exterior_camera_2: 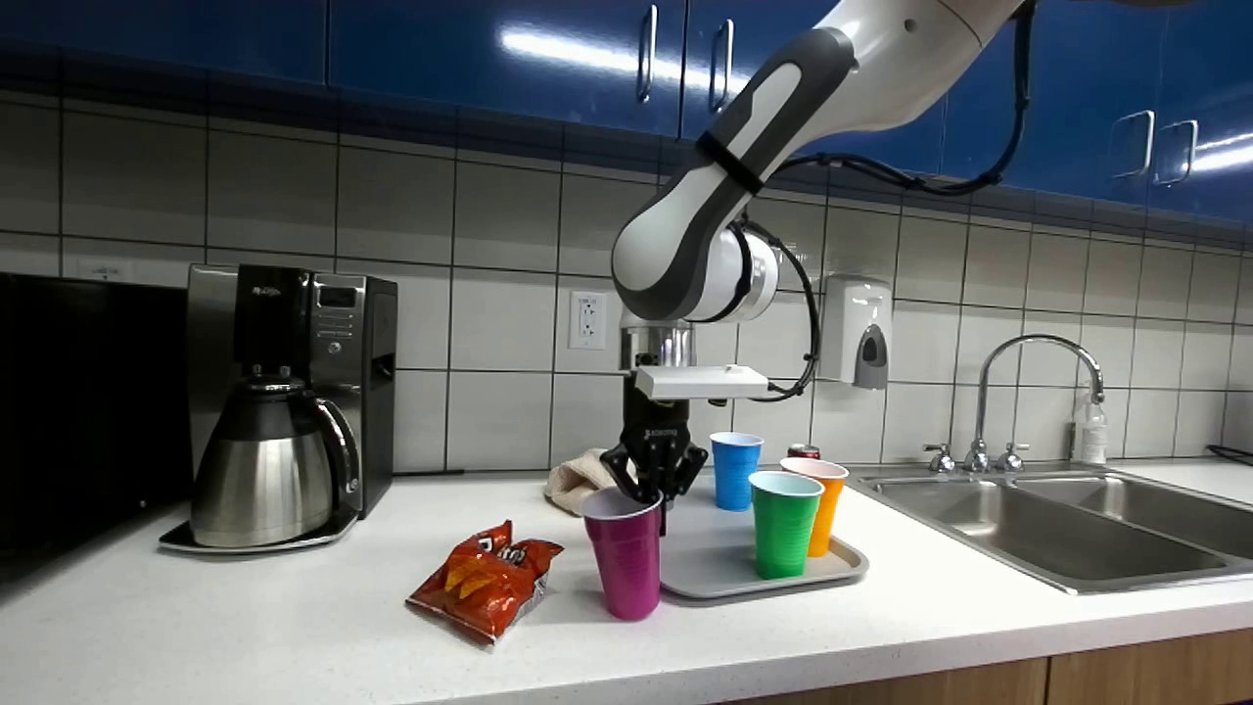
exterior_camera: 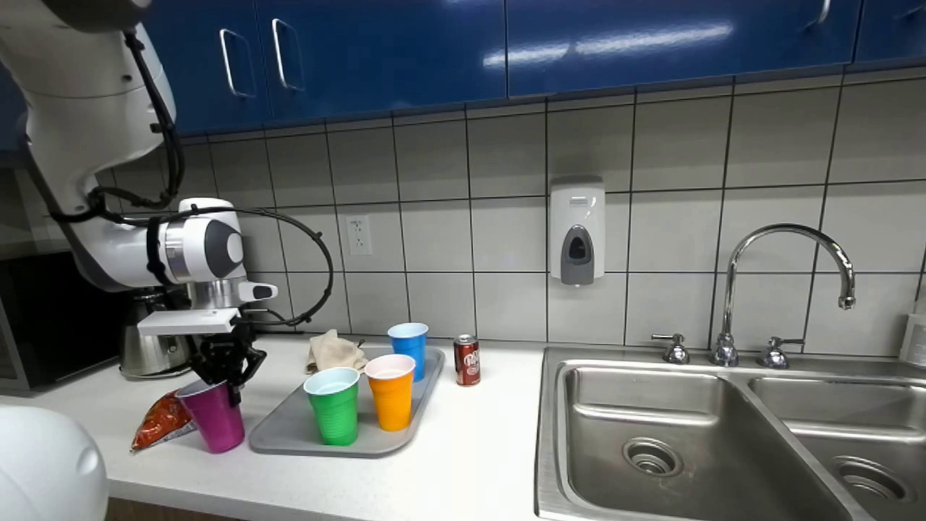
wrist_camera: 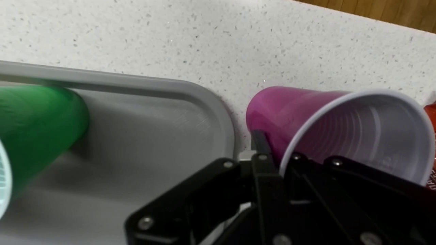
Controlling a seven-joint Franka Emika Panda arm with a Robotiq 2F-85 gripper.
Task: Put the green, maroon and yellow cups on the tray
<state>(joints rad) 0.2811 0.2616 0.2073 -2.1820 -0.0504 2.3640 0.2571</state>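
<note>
My gripper (exterior_camera_2: pixel 656 503) pinches the maroon cup (exterior_camera: pixel 215 420) beside the tray (exterior_camera: pixel 289 425) holding the green cup (exterior_camera: pixel 336 410), yellow cup (exterior_camera: pixel 393 399) and blue cup (exterior_camera: pixel 410 350), on a white kitchen counter (exterior_camera: pixel 477 441).

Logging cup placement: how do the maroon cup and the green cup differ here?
The maroon cup is off the tray, beside it; the green cup stands on it. The gripper pinches the maroon cup's wall, while nothing grips the green cup. The maroon cup is purplish, the green cup bright green. Both have pale insides and upward-facing mouths.
</note>
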